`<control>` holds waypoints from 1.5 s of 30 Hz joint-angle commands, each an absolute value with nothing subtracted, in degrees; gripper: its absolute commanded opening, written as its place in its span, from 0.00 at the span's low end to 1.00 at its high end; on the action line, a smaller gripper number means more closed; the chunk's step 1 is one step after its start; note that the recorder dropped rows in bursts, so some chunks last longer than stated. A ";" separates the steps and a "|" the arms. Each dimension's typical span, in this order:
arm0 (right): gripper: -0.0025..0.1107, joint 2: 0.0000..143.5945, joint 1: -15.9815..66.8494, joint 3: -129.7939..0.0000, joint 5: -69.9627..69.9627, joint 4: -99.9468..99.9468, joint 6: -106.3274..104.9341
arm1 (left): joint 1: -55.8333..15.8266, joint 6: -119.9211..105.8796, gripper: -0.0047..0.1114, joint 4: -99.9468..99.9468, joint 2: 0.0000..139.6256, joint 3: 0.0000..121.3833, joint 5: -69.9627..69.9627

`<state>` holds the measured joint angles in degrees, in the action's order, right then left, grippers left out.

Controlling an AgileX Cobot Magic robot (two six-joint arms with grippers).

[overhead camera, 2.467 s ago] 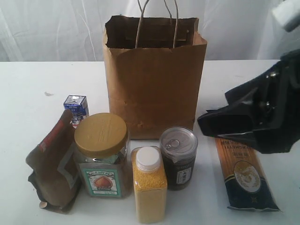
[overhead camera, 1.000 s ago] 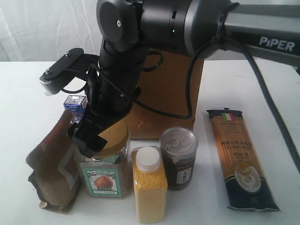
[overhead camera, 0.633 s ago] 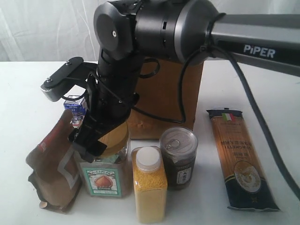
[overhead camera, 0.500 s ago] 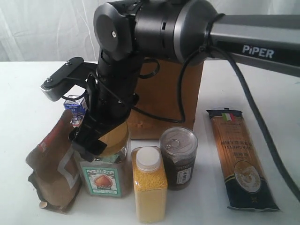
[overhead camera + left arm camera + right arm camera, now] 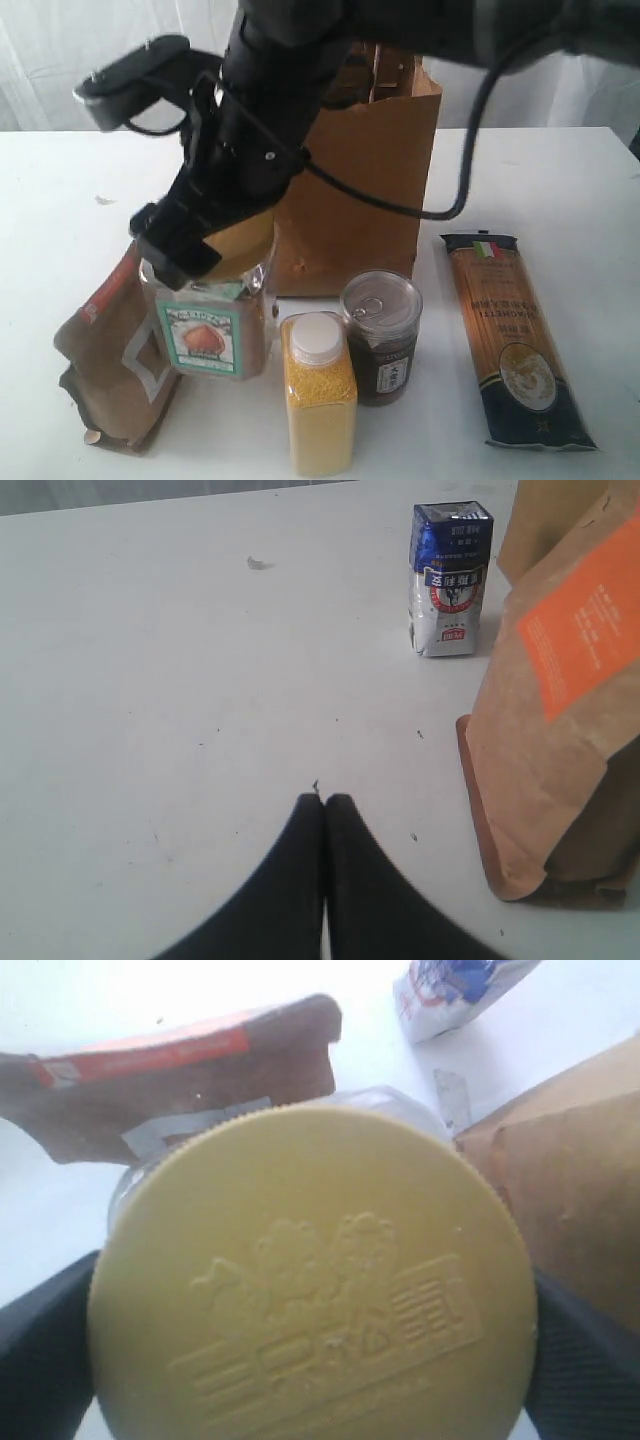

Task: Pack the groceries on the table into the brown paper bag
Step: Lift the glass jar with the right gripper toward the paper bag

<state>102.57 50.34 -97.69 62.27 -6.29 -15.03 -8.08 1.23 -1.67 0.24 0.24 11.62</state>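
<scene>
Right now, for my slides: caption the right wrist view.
Right gripper clamped on the gold-lidded jar, brown pouch alongside.

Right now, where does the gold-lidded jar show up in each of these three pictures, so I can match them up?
Exterior view: gold-lidded jar sits left of centre, in front of the brown paper bag, lid partly hidden.
Left wrist view: not in it.
Right wrist view: gold-lidded jar fills the middle, lid facing the camera.
Shared landmark: brown pouch with orange label, in all three.
</scene>
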 commanded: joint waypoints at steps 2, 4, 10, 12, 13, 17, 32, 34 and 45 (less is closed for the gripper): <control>0.02 96.45 51.63 -103.23 62.00 -5.54 -17.34 | -8.03 1.30 0.04 -1.70 0.00 0.00 11.60; 0.02 95.40 51.97 -106.96 61.90 -5.05 -17.69 | -8.03 1.30 0.04 -1.70 0.00 0.00 11.60; 0.02 95.00 52.05 -118.53 60.42 -0.92 -17.69 | -8.03 1.30 0.04 -1.70 0.00 0.00 11.60; 0.02 95.00 52.05 -121.35 59.60 2.65 -17.54 | -8.03 1.30 0.04 -1.70 0.00 0.00 11.60; 0.02 95.00 52.05 -122.43 59.09 4.42 -17.04 | -8.03 1.30 0.04 -1.70 0.00 0.00 11.60; 0.02 95.25 51.95 -125.37 58.29 12.09 -14.66 | -8.03 1.30 0.04 -1.70 0.00 0.00 11.60; 0.02 100.78 46.79 -126.17 54.11 21.39 -11.07 | -8.03 1.30 0.04 -1.70 0.00 0.00 11.60; 0.02 101.65 45.99 -126.17 54.25 21.22 -10.13 | -8.03 1.30 0.04 -1.70 0.00 0.00 11.60; 0.02 105.43 45.05 -125.99 58.27 19.85 -9.65 | -8.03 1.30 0.04 -1.70 0.00 0.00 11.60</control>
